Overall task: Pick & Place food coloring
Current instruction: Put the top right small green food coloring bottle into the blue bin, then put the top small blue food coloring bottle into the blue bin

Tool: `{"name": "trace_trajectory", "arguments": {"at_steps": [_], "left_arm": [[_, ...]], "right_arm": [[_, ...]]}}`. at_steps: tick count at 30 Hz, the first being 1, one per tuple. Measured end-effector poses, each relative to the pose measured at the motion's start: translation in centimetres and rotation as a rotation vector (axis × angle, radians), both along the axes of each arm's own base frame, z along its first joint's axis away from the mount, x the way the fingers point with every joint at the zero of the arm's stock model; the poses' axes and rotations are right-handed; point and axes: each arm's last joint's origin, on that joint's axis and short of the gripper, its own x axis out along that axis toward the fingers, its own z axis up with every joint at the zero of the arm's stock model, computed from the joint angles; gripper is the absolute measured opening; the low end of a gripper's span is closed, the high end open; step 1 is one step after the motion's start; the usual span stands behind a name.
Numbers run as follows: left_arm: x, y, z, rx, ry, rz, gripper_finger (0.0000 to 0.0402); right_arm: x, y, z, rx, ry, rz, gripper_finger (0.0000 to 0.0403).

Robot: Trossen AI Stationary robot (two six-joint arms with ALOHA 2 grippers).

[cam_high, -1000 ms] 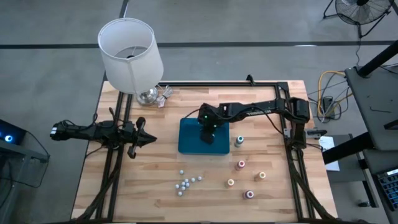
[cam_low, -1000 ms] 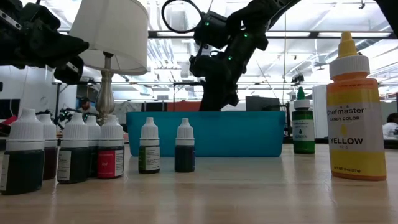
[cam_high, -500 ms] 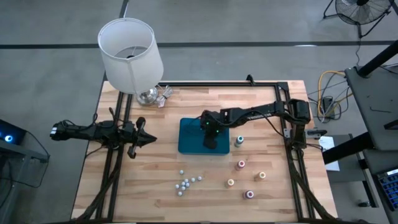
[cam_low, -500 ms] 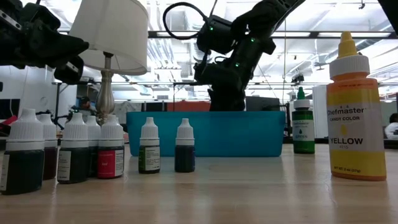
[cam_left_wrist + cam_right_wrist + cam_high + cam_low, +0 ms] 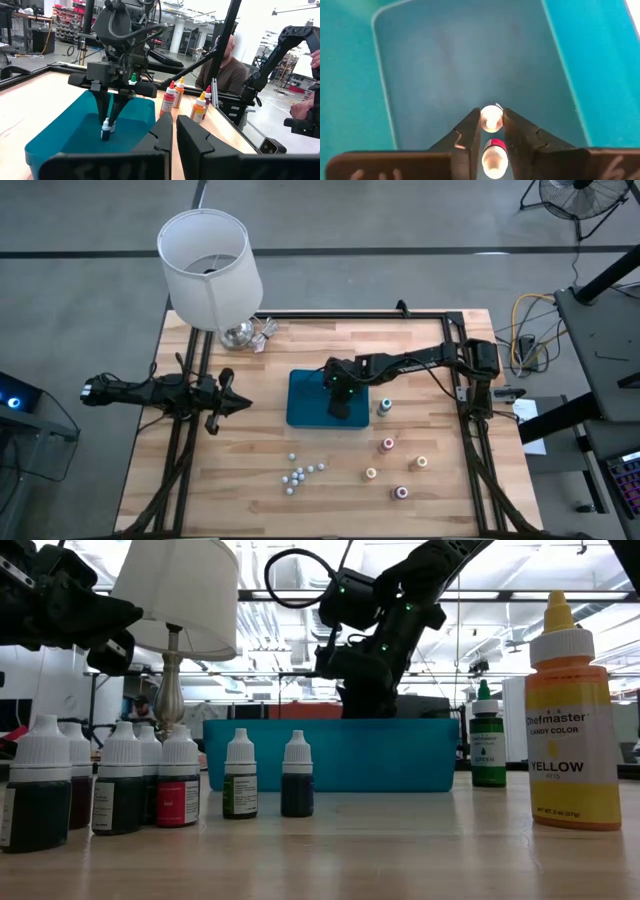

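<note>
Your right pincer is down inside the blue tray, and this looks like the release step of a placement. In the left wrist view its two fingers reach to the tray floor with a small white-capped dropper bottle upright between the tips. The right wrist view shows the same: a white cap sitting between the finger pads, with another white-topped bottle with a red band below it. The fingers flank the bottle closely. Whether they pinch it or have just let go, you cannot tell from these views; treat it as in the pincer until there is clear daylight on both sides.

The next move calls for you to spread the fingers enough to clear the cap, then lift straight up, so that neither pad drags the bottle over. Keep the wrist clear of the tray wall as you rise.

More remains after that. Five colour-capped bottles stand on the table beside the tray on your right, the green-topped bottle just beside its edge and the pink-topped bottle a little farther out. A cluster of small white-capped bottles waits nearer the front edge.

Your left pincer hangs closed, well off to the tray's left, holding nothing.
</note>
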Motion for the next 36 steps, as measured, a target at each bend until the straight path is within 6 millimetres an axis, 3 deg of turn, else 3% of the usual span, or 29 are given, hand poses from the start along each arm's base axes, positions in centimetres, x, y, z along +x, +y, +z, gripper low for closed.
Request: {"name": "trace_trajectory", "arguments": {"at_steps": [10, 19, 29, 36], "left_arm": [[0.0, 0.0, 0.0, 0.000, 0.000, 0.000, 0.0000], [0.0, 0.0, 0.0, 0.000, 0.000, 0.000, 0.0000], [0.0, 0.0, 0.0, 0.000, 0.000, 0.000, 0.0000], [0.0, 0.0, 0.0, 0.000, 0.000, 0.000, 0.0000]], "right_arm": [[-0.1, 0.0, -0.1, 0.004, 0.007, -0.003, 0.0130], [-0.1, 0.0, 0.0, 0.013, 0.002, -0.022, 0.0153], [-0.4, 0.2, 1.7, 0.003, -0.031, -0.018, 0.0156], [-0.8, 1.3, 4.3, -0.017, -0.110, 0.038, 0.0155]]}}
